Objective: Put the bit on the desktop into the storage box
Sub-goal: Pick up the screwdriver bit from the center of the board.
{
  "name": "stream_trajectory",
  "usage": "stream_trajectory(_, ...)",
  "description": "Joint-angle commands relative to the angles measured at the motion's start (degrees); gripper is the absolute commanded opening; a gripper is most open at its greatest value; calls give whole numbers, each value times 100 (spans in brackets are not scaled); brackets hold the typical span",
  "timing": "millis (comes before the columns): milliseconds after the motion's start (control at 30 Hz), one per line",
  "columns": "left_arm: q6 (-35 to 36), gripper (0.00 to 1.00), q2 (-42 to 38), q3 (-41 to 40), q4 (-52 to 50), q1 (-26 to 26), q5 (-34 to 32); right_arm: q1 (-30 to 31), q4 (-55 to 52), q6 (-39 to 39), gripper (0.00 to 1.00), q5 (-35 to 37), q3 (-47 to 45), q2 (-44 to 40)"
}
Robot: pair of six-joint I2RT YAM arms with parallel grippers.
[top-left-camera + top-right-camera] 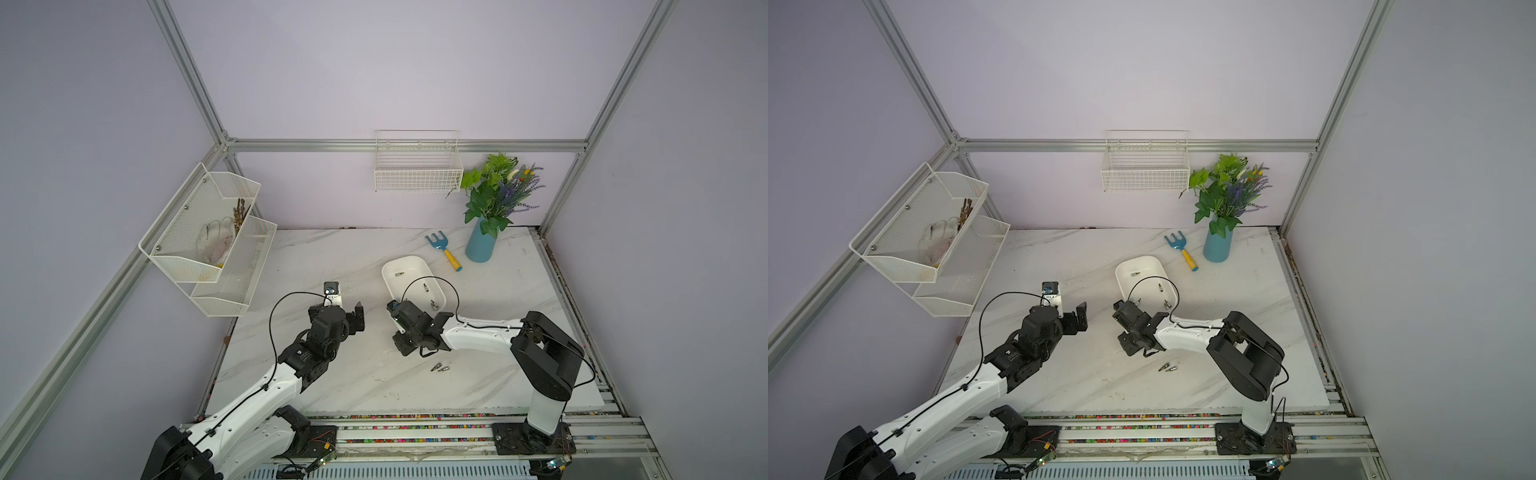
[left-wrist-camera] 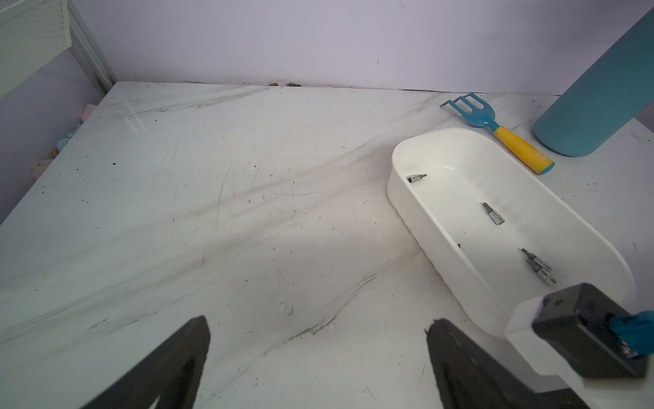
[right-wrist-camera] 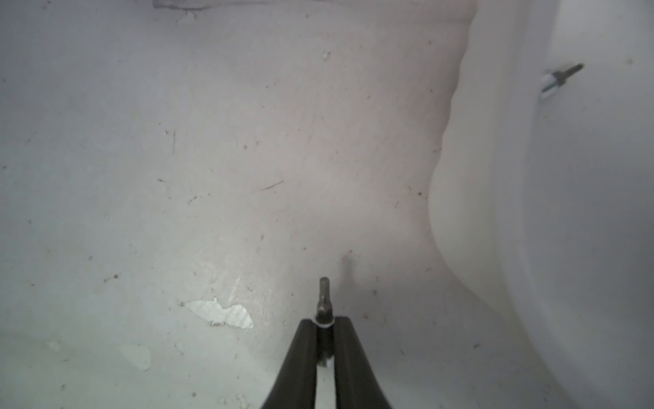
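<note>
A small metal bit [image 3: 323,301] sticks out from between the fingertips of my right gripper [image 3: 323,322], which is shut on it just above the desktop, beside the storage box [image 3: 477,177]. In both top views the right wrist [image 1: 415,328] hangs at the near end of the white storage box [image 1: 411,266] [image 1: 1142,266]. Several bits [image 2: 493,214] lie inside the box. Two more bits [image 1: 440,367] [image 1: 1168,367] lie on the desktop near the right arm. My left gripper [image 2: 318,329] [image 1: 337,309] stands open and empty, left of the box.
A blue hand rake with a yellow handle [image 1: 444,250] and a blue vase of flowers [image 1: 481,245] stand behind the box. A white two-tier mesh rack [image 1: 208,237] hangs on the left wall. A wire basket [image 1: 417,174] hangs on the back wall.
</note>
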Motion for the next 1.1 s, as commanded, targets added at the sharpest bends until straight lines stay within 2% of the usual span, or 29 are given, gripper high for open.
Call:
stream_trajectory(0,35,100,-56,92,183,26,-50,32,-292,85,16,97,244,209)
stream_trajectory(167,31,100,-74,84,188,26,-57,36,-660,118,19,156,460,395)
stream_trajectory(467,23,100,-78,84,180,26,-57,41,-1429,177,19,199,854,581)
stream_trajectory(767,26,100,-104,66,179,26,-75,39,-1937,217,13,62,1209,874)
stream_trajectory(1067,27,100,-120,66,179,26,-84,46,-1989,278,12,56,1261,487)
